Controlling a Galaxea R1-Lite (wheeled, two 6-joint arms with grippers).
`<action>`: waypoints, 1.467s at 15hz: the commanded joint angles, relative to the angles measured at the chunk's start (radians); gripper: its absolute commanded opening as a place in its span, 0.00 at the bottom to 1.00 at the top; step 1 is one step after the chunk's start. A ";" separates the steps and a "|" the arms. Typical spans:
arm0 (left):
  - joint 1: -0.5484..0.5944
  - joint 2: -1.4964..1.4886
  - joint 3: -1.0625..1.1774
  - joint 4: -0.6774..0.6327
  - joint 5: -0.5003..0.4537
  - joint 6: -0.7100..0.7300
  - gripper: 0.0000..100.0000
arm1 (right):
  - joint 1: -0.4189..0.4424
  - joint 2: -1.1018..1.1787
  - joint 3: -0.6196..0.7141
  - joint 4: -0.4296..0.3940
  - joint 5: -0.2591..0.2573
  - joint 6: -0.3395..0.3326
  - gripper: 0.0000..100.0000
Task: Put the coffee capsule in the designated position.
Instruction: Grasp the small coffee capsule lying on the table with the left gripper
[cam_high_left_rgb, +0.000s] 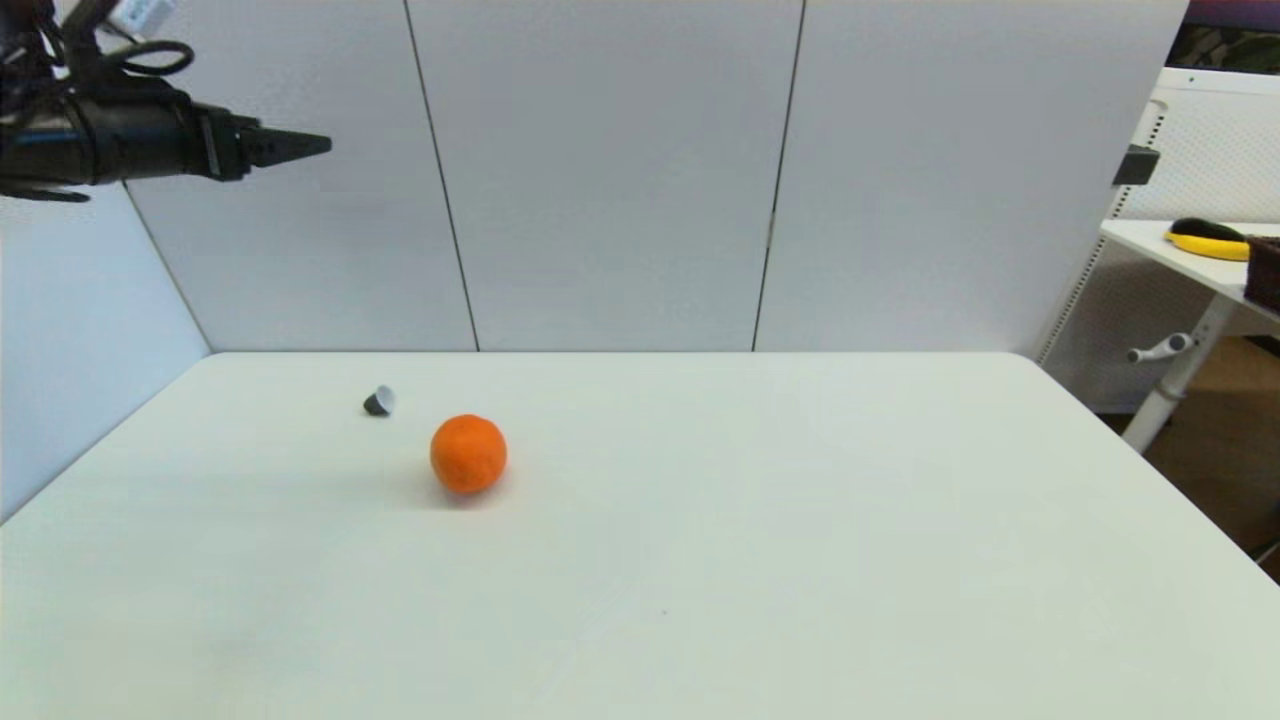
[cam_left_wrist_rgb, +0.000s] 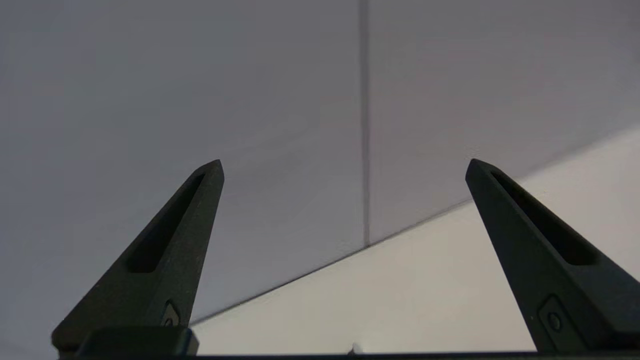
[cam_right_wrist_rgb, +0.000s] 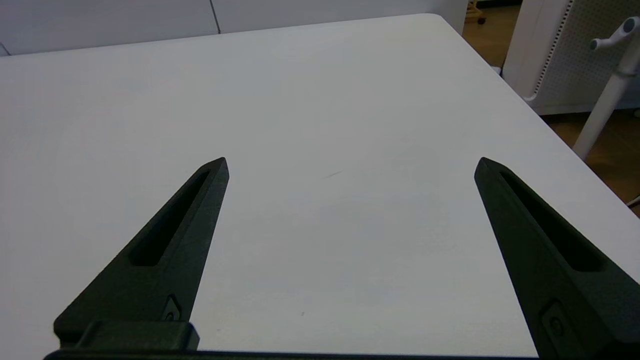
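The coffee capsule (cam_high_left_rgb: 378, 402) lies tipped on its side on the white table (cam_high_left_rgb: 760, 560), in the far left part of the surface, its dark tapered body pointing left and its silvery-white flat rim end turned right. Nothing touches it. Just beside it, a little nearer the robot and to the right, sits the orange ball (cam_high_left_rgb: 468, 454), apart from the capsule by a small strip of bare table. The left gripper (cam_high_left_rgb: 300, 146) hangs high in the air at the upper left of the head view, well above and well apart from the capsule, its black fingers pointing right along the grey wall panels (cam_high_left_rgb: 600, 170); in its own wrist view the two fingers (cam_left_wrist_rgb: 175, 250) stand wide apart with nothing between them, facing the wall and the table's far edge. The right gripper (cam_right_wrist_rgb: 351, 161) does not show in the head view; its wrist view has its fingers (cam_right_wrist_rgb: 170, 255) spread wide and empty over bare table, near the right-hand edge
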 joint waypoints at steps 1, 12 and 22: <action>0.036 0.260 -0.061 0.002 -0.479 0.181 1.00 | 0.000 0.001 0.002 0.000 0.000 0.000 1.00; 0.086 0.389 0.227 0.025 -0.636 0.637 1.00 | 0.000 0.001 0.002 0.000 0.000 0.000 1.00; 0.109 0.533 0.204 0.246 -0.688 0.971 1.00 | 0.000 0.001 0.002 0.000 0.000 0.000 1.00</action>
